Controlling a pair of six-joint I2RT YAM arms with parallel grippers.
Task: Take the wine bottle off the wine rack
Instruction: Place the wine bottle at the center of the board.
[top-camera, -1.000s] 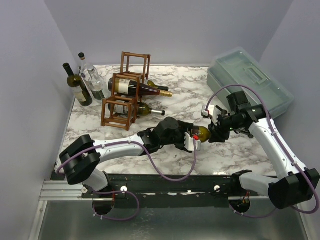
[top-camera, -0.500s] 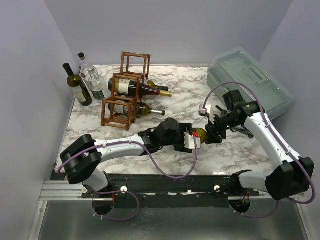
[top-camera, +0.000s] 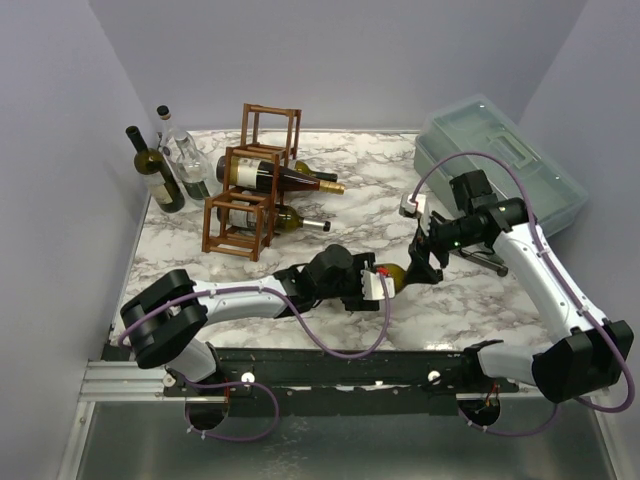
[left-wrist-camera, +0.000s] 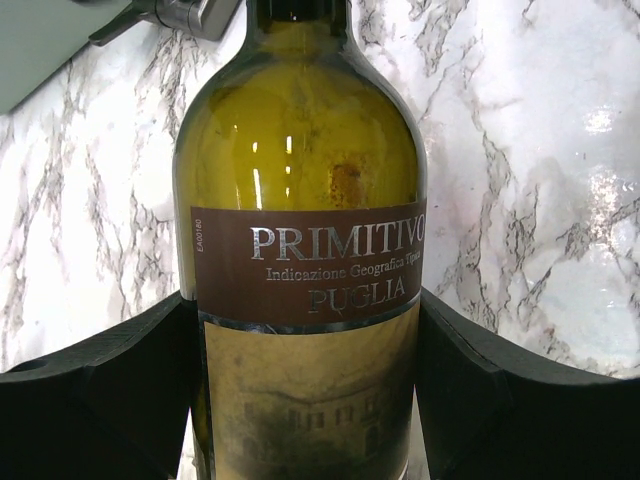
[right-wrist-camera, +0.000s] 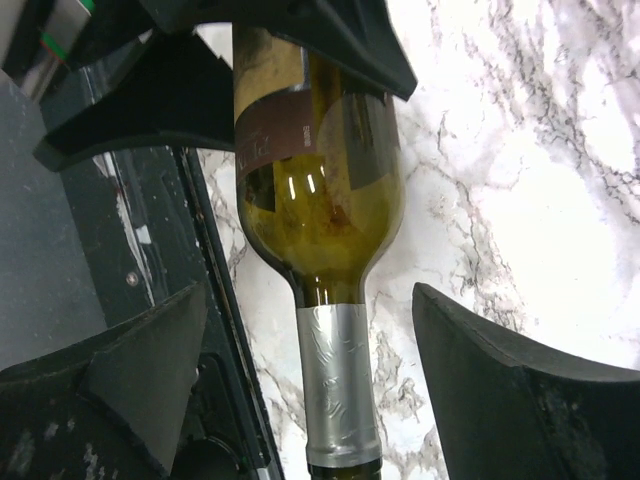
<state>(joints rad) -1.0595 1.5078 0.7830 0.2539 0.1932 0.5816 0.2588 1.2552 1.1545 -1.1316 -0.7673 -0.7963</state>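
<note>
Left gripper clasps the wine bottle by its body at the table's 6 o'clock, right gripper spread wide around its neck without touching, wine rack well apart at 10 o'clock.

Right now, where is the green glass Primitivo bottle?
Top view: the bottle is front middle of the marble table, in the left tool, neck toward the open right tool.
</note>
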